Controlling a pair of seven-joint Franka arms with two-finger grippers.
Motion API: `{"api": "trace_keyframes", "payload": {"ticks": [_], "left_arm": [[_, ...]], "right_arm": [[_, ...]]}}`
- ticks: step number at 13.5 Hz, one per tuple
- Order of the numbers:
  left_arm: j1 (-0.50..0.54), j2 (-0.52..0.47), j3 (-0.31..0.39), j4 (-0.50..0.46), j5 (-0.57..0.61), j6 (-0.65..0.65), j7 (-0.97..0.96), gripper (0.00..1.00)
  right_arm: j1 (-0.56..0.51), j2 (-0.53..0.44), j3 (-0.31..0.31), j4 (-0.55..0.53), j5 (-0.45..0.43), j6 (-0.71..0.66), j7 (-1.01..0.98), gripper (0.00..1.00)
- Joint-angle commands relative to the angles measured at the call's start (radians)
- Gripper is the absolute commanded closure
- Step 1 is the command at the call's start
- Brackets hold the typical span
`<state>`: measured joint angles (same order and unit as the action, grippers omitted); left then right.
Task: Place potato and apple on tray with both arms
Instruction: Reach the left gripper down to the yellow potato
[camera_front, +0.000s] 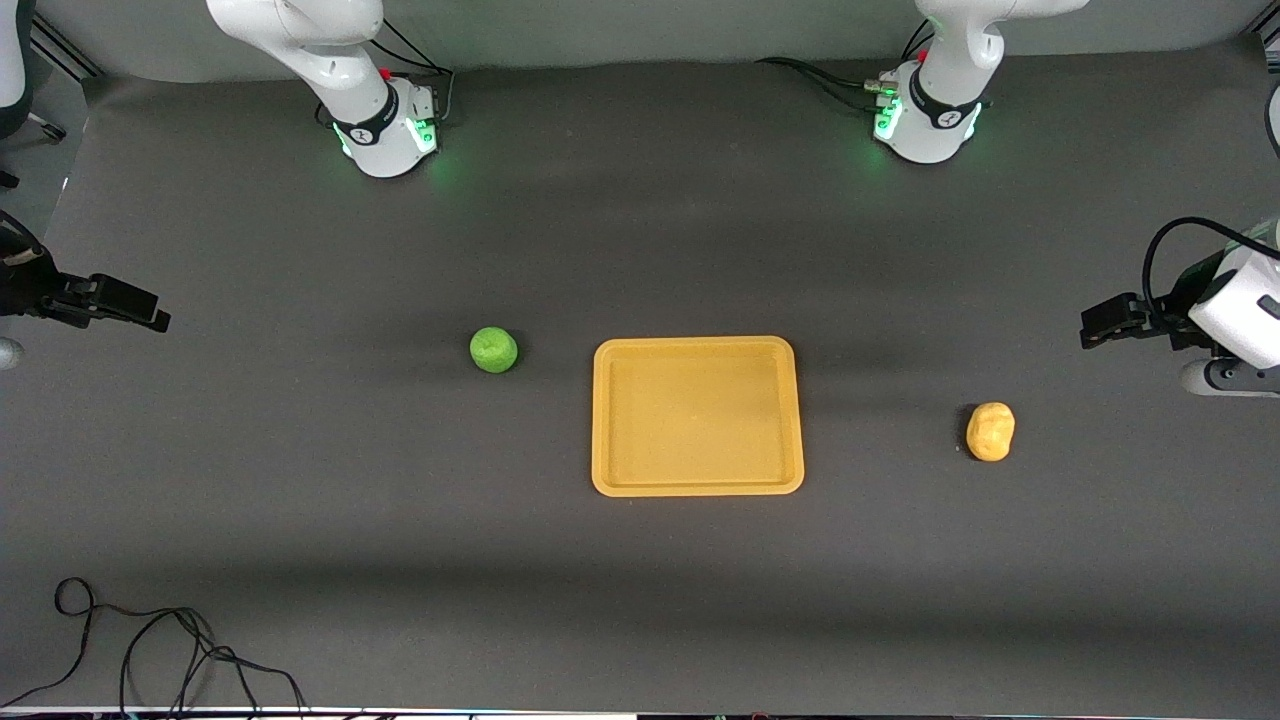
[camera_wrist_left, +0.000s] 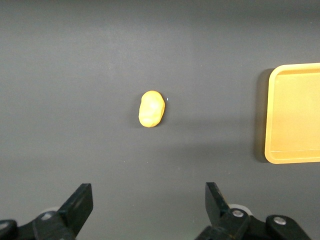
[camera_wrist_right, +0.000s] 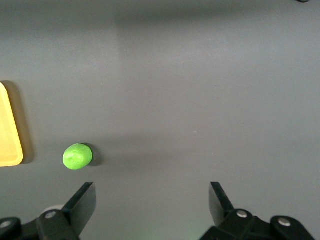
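Front view: potato (camera_front: 990, 431) and apple (camera_front: 494, 350) on worktop flanking empty tray (camera_front: 697, 415), likely light, firm, prone to rolling, best pinched across middles by left end effector (camera_wrist_left: 148, 200) and right end effector (camera_wrist_right: 152, 199), both spread, empty.

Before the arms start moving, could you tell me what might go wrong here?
The apple is round and lies loose on the bare table, so the open right gripper might nudge it into rolling. The potato lies lengthwise, so the open left gripper may close on it off-centre. Both arms must deliver to one tray, so they might crowd each other.
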<state>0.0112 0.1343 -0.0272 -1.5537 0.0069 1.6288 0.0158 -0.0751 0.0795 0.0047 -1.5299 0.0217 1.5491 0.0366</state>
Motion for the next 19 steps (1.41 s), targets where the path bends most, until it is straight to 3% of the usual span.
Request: {"api": "trace_keyframes", "payload": {"ticks": [1,14,19], "left_arm": [[-0.011,0.007,0.004,0.021,0.015,-0.029,-0.010,0.00],[-0.008,0.010,0.004,-0.028,0.013,-0.010,0.006,0.00],[0.003,0.010,0.004,-0.233,0.011,0.254,0.010,0.00]], "right_arm": [[-0.003,-0.009,0.004,-0.002,-0.013,-0.004,-0.007,0.00],[-0.005,-0.012,0.003,-0.012,-0.028,-0.003,-0.066,0.00],[-0.003,-0.015,0.003,-0.016,-0.055,0.003,-0.093,0.00]]}}
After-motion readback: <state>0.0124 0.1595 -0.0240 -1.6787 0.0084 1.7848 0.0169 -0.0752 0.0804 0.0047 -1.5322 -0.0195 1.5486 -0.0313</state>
